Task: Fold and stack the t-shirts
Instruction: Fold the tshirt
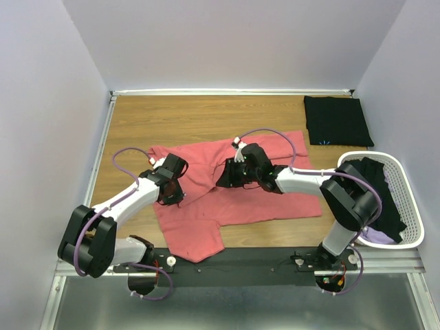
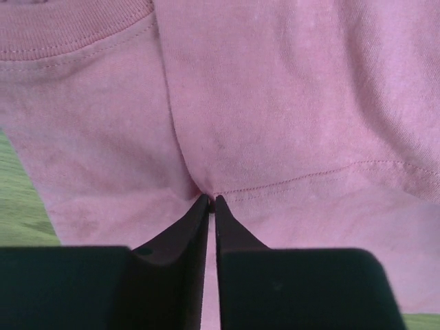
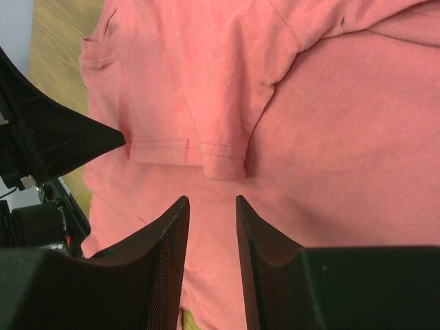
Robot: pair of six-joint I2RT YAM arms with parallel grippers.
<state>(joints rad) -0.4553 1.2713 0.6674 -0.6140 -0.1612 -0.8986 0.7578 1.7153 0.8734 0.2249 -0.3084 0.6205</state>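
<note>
Sprawling soft and limp on the worktop (image 1: pixel 185 117), the pink t-shirt (image 1: pixel 234 196) is pinched in the left gripper (image 2: pixel 212 201), while the right gripper (image 3: pixel 210 206), jaws apart, hovers over a sleeve hem (image 3: pixel 223 151), a likely hold.

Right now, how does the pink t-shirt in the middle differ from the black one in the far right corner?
The pink t-shirt lies spread out and rumpled in the middle; the black t-shirt is folded into a neat rectangle. The left gripper pinches the pink one, with the right gripper open just above it; nothing touches the black one. Both are plain tees on the table.
</note>
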